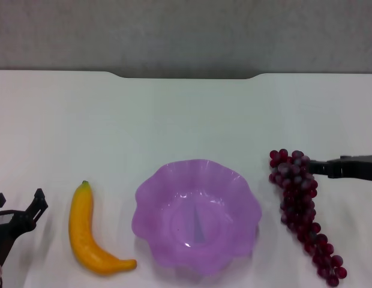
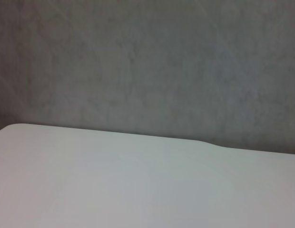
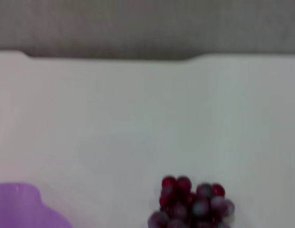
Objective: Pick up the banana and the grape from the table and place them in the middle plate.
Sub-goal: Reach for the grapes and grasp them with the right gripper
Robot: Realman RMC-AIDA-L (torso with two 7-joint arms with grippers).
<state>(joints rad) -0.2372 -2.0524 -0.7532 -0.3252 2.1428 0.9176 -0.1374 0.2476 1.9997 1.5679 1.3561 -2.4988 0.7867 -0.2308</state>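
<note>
The yellow banana [image 1: 93,233] lies on the white table [image 1: 186,120], left of the middle plate [image 1: 174,207], a purple scalloped bowl with nothing in it. The dark red grape [image 1: 301,207] bunch lies right of the plate, its narrow end toward me. My right gripper [image 1: 321,167] reaches in from the right edge, its dark tip at the top of the bunch. My left gripper [image 1: 19,201] sits low at the near left, left of the banana, open and holding nothing. In the right wrist view, the top of the grape [image 3: 191,203] and a corner of the plate [image 3: 21,209] show.
The table's far edge has a notch [image 1: 186,76] against a grey wall. The left wrist view shows only the bare tabletop [image 2: 138,190] and the wall.
</note>
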